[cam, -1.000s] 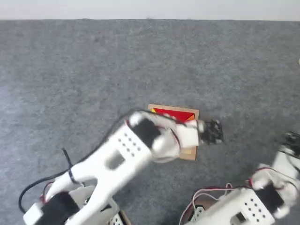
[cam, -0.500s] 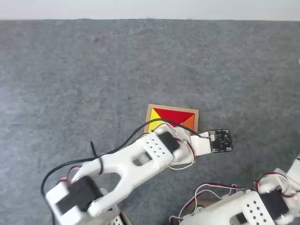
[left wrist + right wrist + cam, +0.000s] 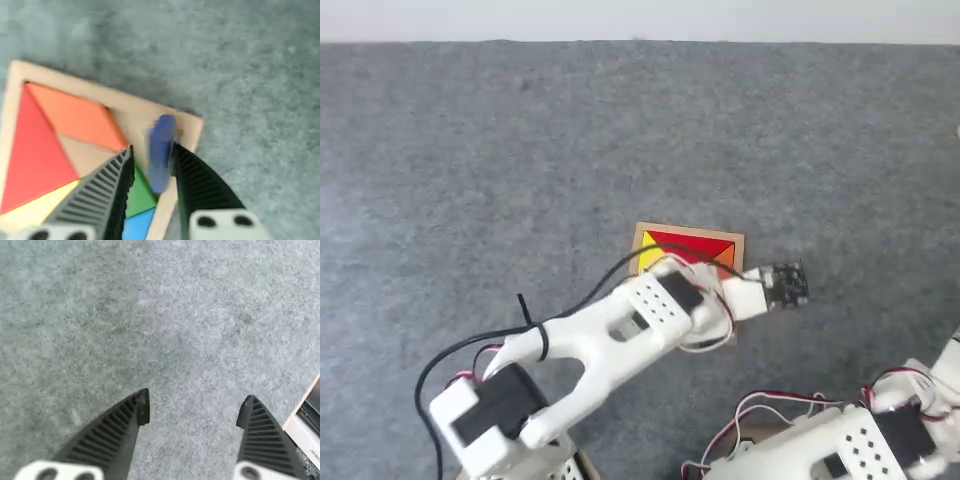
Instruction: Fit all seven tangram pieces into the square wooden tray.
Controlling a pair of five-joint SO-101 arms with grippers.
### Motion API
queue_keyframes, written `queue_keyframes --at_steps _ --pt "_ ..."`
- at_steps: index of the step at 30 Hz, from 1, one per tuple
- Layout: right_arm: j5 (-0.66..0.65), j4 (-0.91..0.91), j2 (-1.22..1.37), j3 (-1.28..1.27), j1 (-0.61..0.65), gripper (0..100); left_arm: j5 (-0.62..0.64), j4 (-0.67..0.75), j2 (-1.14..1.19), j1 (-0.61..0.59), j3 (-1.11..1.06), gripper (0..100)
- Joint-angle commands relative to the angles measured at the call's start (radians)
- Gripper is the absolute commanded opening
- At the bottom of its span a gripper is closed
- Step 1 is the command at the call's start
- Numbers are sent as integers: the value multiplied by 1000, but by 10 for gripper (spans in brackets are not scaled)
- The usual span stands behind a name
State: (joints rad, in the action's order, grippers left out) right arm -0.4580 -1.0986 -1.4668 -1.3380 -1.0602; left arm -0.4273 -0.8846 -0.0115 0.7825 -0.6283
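Over the tray's (image 3: pixel 690 230) 6 o'clock half, left gripper (image 3: pixel 151 152) releases a blue piece (image 3: pixel 162 137). Right gripper (image 3: pixel 195 412) gapes wide, empty.

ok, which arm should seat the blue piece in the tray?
Left. The left gripper is over the tray with the blue piece at it; the right gripper is open above bare carpet.

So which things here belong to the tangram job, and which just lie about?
Job: wooden tray, dark blue piece at the left gripper, red piece, orange piece, yellow piece, green piece in the tray.
Lying about: grey mat, right gripper.
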Motion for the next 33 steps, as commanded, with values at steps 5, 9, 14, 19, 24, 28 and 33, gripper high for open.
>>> queue_keyframes --at_steps 5,9,14,19,24,28,33 --pt "-15 10 -16 34 24 296 -41 -80 -6 -69 124 133" --pt "-15 10 -16 34 24 296 -46 -74 -6 -103 127 133" --pt "-15 18 -16 34 25 296 -35 -81 -17 -206 173 133" --pt "-17 50 -4 43 74 296 114 -101 -227 -413 188 133" --pt "-23 59 -4 41 148 296 206 -74 -577 -655 -22 133" --pt "-49 45 -12 25 248 296 253 89 -873 -845 -349 133" --pt "-46 -45 -15 -37 443 280 238 161 -1189 -956 -677 137"
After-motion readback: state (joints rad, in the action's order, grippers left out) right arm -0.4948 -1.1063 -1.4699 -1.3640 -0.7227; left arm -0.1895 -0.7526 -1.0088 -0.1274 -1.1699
